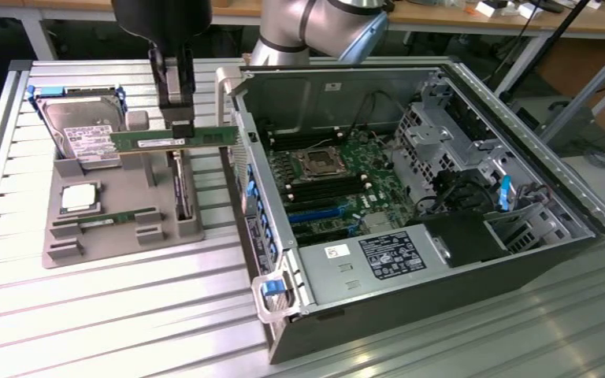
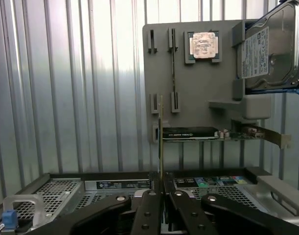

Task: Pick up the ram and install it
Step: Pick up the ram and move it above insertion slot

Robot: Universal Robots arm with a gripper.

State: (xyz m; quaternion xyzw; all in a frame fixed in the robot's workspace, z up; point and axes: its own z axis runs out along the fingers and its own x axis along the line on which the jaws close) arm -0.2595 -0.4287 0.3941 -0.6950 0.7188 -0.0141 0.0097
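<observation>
The ribbed metal table (image 1: 124,315) carries everything. An open computer case (image 1: 408,197) lies on its side across the half of the table toward the exterior view's right, its motherboard facing up. A grey holder tray (image 1: 124,236) sits next to the case, nearer the table's edge at the exterior view's left. On the tray, a hard drive (image 1: 87,130) stands propped at the end towards the table's far edge. A dark card with a metal bracket (image 1: 182,189) stands on edge along the tray's side nearest the case.

The pincer (image 1: 182,126) hangs over the tray between the hard drive and the case wall, clenched on the ram (image 1: 171,140). It grips the stick at the upper edge, about midway along its length. The ram hangs level, lifted off the tray, with one end close to the case wall.

In the wrist view the ram (image 2: 161,137) shows edge-on as a thin line rising from between the pincer's (image 2: 162,191) dark fingers (image 2: 148,205).

A second green stick (image 1: 119,216) lies in a slot of the tray, and a square silver processor (image 1: 79,197) rests just beside it.
</observation>
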